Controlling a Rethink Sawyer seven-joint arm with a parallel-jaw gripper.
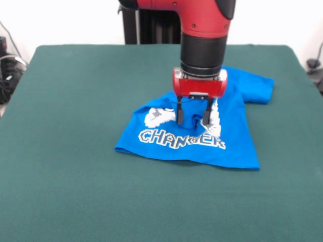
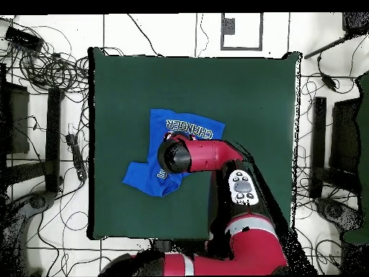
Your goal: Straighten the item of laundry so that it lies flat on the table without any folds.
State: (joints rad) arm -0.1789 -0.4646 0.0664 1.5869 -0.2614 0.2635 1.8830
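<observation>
The blue T-shirt (image 1: 202, 136) lies near the middle of the green desk (image 1: 75, 101), crumpled: only "CHANGER" and part of another letter show, and the controller print is broken by a fold, which suggests the upper chest is doubled over. One sleeve (image 1: 260, 88) lies spread toward the far side of the desk, seen from the front. The claw (image 1: 194, 118) stands vertically over the rumpled centre, its two dark fingers (image 1: 179, 113) parted, with a ridge of cloth between them; they are not pinching it. This placement probably targets the raised fold, since lifting or dragging there would open the doubled layer. The overhead view hides the contact point beneath the arm (image 2: 209, 155).
</observation>
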